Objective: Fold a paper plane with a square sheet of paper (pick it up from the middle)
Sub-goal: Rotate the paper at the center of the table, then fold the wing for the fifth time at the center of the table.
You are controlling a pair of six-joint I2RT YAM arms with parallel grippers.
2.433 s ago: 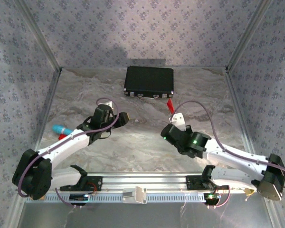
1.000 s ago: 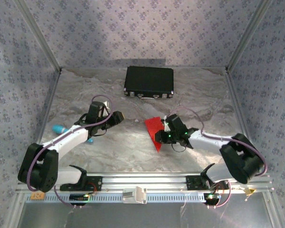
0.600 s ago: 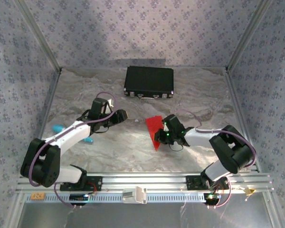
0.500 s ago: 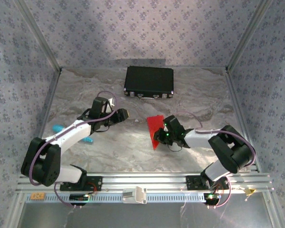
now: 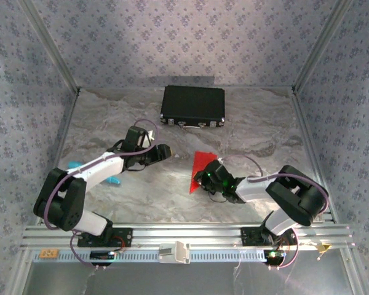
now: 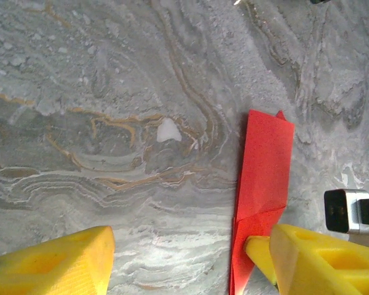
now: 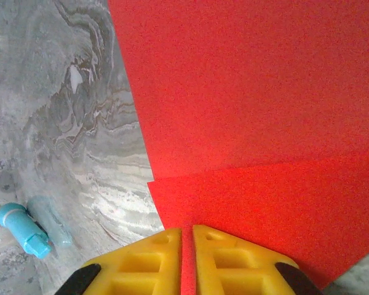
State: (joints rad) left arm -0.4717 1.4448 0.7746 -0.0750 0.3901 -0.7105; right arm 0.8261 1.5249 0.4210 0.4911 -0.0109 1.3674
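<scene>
From above, the fingers of my right gripper [image 5: 206,178] are hidden under its own wrist, which also covers part of the paper's right side. A turquoise thing [image 5: 114,180] peeps out from behind my left arm, too small to make out. In the right wrist view the paper [image 7: 246,92] runs off the top and right edges, with a fold line crossing it. There my right gripper [image 7: 186,233] has its yellow pads nearly together, a red sliver of the paper showing between them. My left gripper [image 6: 190,243] has its fingers wide apart over the table [image 6: 111,92], with nothing between them. The paper [image 6: 264,160] lies ahead, by the finger on the right of that view, and the frame cuts off its lower tip. I cannot tell whether it touches the table.
</scene>
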